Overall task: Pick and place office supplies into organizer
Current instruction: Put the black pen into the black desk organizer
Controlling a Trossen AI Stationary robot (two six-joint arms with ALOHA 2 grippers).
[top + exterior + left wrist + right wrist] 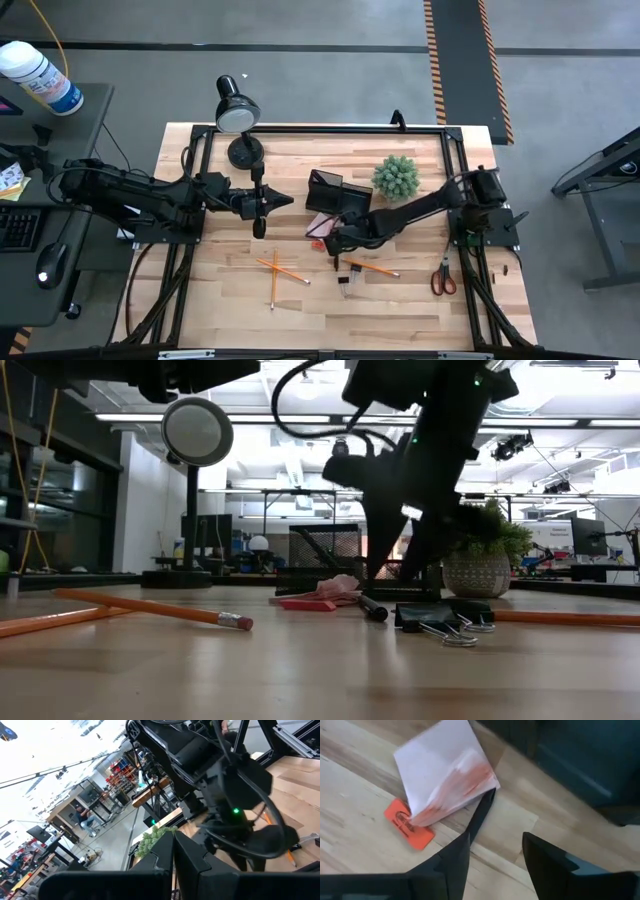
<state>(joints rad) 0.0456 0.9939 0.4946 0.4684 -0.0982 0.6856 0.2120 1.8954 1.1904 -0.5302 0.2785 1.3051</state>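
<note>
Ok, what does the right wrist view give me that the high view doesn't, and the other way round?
Only the right wrist view: a close look at a small orange tag lying flat beside the pink sticky-note pad, whose sheets are lifted, and the right gripper open just off the pad's edge.

Only the high view: the left gripper waiting over the table, the pencils, the scissors, the plant ball, the lamp.

Both: the tag, the pad, the right gripper over it, and the dark organizer next to them.
</note>
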